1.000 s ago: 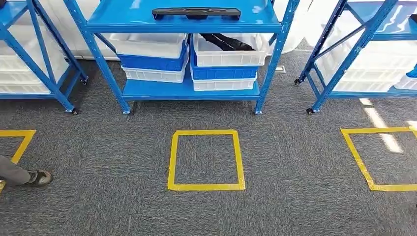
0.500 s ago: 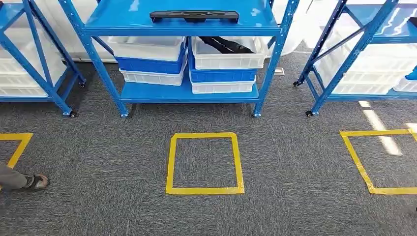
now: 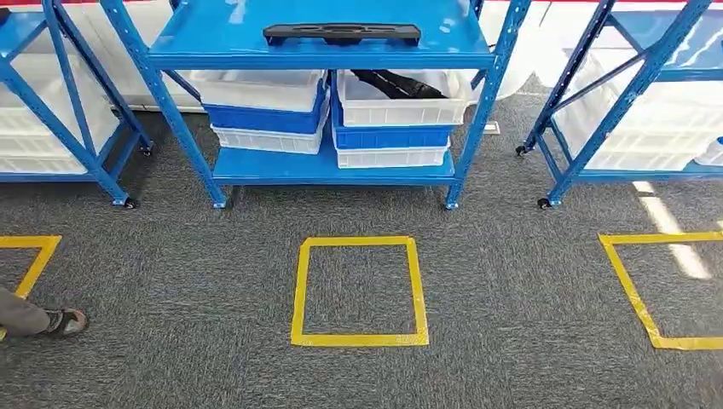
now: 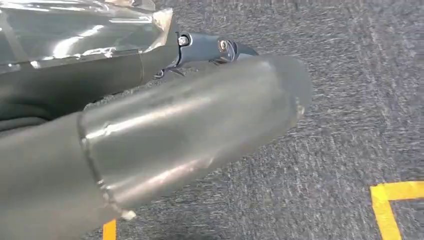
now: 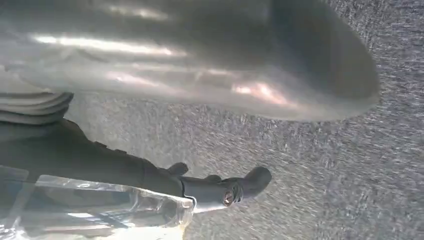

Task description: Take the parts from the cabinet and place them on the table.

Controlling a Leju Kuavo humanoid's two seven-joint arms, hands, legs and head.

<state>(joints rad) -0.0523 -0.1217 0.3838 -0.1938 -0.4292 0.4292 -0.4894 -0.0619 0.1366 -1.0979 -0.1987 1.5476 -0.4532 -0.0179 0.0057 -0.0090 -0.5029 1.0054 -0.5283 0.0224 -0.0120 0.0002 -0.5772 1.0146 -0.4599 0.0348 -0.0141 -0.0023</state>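
Lying flat on the blue rack's (image 3: 477,102) top shelf, the long black part (image 3: 342,33) looked stiff and light, best gripped near its raised middle. Another dark part (image 3: 401,83) sat in a white bin (image 3: 401,106) below. Whether the left hand (image 4: 210,47) and right hand (image 5: 225,190) were spread or curled could not be told; nothing showed in either.

Left hand (image 4: 200,150) and right hand (image 5: 200,65) empty

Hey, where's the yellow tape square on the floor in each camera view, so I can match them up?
Head view: the yellow tape square lies centre-low on the carpet, in front of the middle blue rack.
Left wrist view: yellow tape turns a corner at the lower right; which square cannot be told.
Right wrist view: no tape there.
Shared landmark: the grey carpet.
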